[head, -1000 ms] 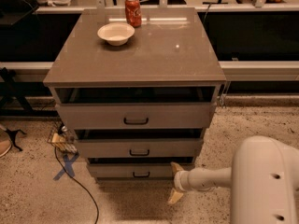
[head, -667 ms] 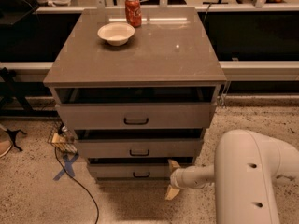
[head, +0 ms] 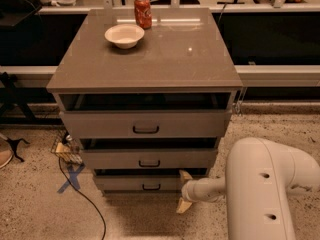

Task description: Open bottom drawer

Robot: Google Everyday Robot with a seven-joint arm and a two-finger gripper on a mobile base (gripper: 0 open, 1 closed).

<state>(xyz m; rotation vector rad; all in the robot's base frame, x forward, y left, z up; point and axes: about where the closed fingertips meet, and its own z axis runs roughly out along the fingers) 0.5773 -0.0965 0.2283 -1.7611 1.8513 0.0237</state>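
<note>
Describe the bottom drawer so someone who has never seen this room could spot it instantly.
Find the grey-taupe cabinet with a bowl and a red can on top. Its front has three drawers; the bottom drawer is the lowest, nearest the floor. It looks narrower than the two drawers above, carries the smallest black handle, and the gripper sits in front of its right part, fingers apart.

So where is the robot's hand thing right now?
The gripper is low in the camera view, right of centre, at the right end of the bottom drawer, a little right of its black handle, fingers apart.
</note>
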